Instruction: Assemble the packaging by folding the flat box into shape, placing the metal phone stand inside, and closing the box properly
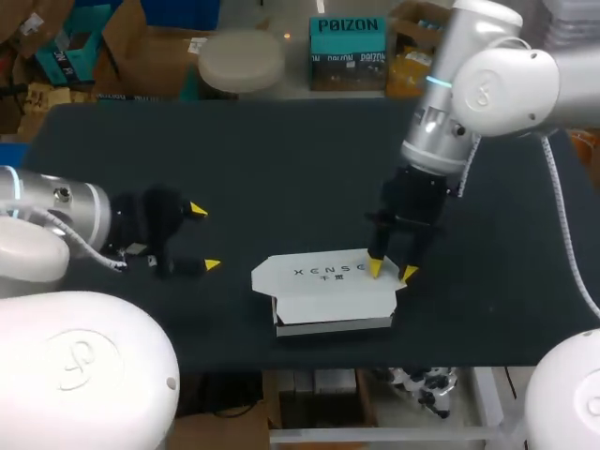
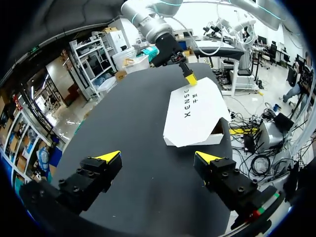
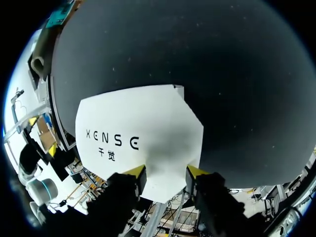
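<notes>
Left arm [image 1: 56, 220], nearest, enters over the left edge of the worktop [image 1: 234, 159]. The left jaws stand wide apart and empty, well apart from the box. The box [image 1: 323, 292] lies by the near edge, right of centre, formed up, with its lid [image 3: 143, 128] laid over the top. Right arm [image 1: 450, 122] comes down steeply onto the box's right end. The right jaws are slightly apart and not clamped, tips over the lid's right margin; contact cannot be confirmed.

Handling, as judged: thin white card, light, flexible and easily creased, likely to slide on the worktop under a sideways push. Best pressed flat from above near a lid edge, or pinched at a wall, with the other arm bracing the opposite end.

View discrepancies: only the left wrist view shows a side gap [image 2: 217, 129] under the lid at one corner, so closure looks incomplete. The head and right wrist views show the tip spacing over the lid. No view shows the phone stand; whether it is inside cannot be told.
</notes>
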`<act>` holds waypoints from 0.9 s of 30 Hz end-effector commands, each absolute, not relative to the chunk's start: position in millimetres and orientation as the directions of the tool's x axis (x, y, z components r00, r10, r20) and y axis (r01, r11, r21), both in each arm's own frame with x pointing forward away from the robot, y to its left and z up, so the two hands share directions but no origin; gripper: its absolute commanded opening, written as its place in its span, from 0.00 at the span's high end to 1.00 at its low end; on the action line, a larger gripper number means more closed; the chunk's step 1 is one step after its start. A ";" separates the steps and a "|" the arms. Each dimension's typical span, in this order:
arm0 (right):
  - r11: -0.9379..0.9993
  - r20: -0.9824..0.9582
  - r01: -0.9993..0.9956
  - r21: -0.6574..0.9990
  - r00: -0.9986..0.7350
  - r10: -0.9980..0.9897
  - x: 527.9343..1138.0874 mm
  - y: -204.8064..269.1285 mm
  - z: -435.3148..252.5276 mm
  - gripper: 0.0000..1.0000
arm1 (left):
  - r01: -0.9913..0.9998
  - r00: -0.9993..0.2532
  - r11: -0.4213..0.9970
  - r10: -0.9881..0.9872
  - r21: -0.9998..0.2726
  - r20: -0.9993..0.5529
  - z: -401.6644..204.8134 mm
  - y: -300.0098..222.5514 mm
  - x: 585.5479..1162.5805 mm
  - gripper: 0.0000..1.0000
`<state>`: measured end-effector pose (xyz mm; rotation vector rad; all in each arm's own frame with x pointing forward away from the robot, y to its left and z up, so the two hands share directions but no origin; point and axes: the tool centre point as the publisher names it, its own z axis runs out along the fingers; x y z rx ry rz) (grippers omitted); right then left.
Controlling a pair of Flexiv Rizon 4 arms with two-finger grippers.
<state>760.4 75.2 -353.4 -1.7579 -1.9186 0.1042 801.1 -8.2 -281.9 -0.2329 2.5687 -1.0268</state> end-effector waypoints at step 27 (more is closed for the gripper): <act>0.140 0.365 0.916 -0.376 0.007 0.931 757.5 71.1 -357.7 0.47 | -0.853 -0.501 0.366 -0.776 -0.373 0.383 -285.0 -19.6 835.7 0.00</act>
